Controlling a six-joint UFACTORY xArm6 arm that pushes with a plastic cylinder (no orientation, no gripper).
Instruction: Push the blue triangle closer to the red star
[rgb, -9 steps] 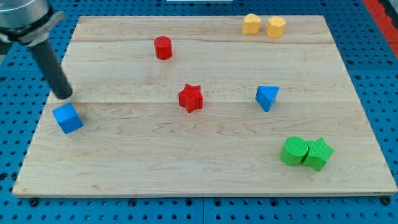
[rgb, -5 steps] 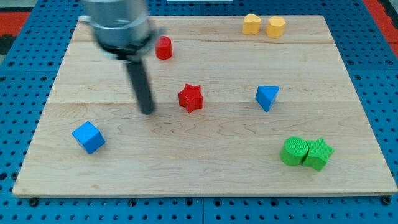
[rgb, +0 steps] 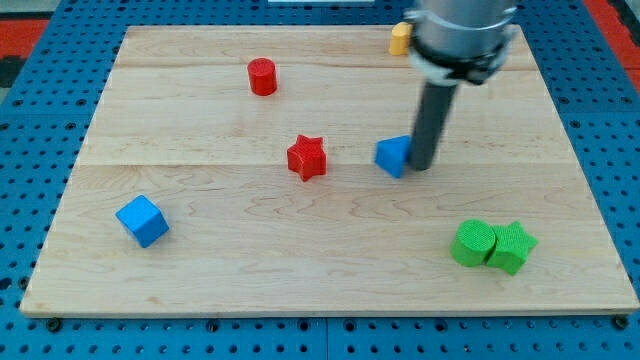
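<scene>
The blue triangle (rgb: 393, 156) lies on the wooden board (rgb: 320, 260) a little right of centre. The red star (rgb: 307, 157) lies to its left, with a gap of about one block width between them. My tip (rgb: 422, 165) stands against the triangle's right side, touching it. The rod rises from there to the arm at the view's top right.
A red cylinder (rgb: 262, 76) stands at the upper left. A blue cube (rgb: 141, 221) lies at the lower left. A green cylinder (rgb: 471, 243) and a green star (rgb: 511, 246) sit together at the lower right. A yellow block (rgb: 400, 38) shows at the top, partly hidden by the arm.
My tip has swept from the board's left across to the right side of the blue triangle and shoved it left toward the red star. The blue cube shifted lower right earlier.
</scene>
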